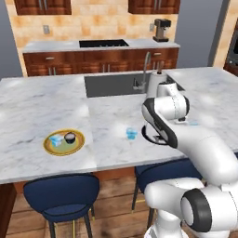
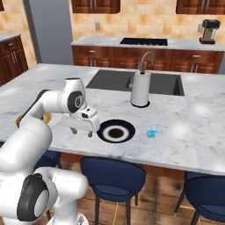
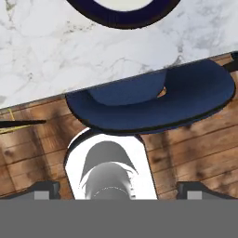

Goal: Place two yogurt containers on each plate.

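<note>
Marble island counter [image 1: 42, 102] carries both plates: the golden-yellow plate [image 1: 64, 142] sits near the front edge on the left, holding one pale-blue yogurt tub [image 1: 56, 141] and the dark round yogurt cup [image 1: 69, 137] just beside each other. The black plate [image 2: 116, 131] with its white ring and brown centre lies farther right, near the front edge, with nothing on it. One more pale-blue tub [image 2: 151, 132] stands on the bare marble just to the right of the black plate in the right base view, apart from it (the left base view shows a pale-blue tub [image 1: 131, 134] on the counter left of the arm, and a faint blue patch beyond the arm that is too small to make out). The gripper [image 2: 82, 131] hangs over the counter's front edge, just left of the black plate, holding nothing; its two finger tips [image 3: 46, 189] sit at opposite sides of the hand view, well apart. Behind the plate stands a tall white cylinder [image 2: 140, 88] beside the sink [image 2: 167, 83]. Blue stools [image 2: 112, 176] line the front.
</note>
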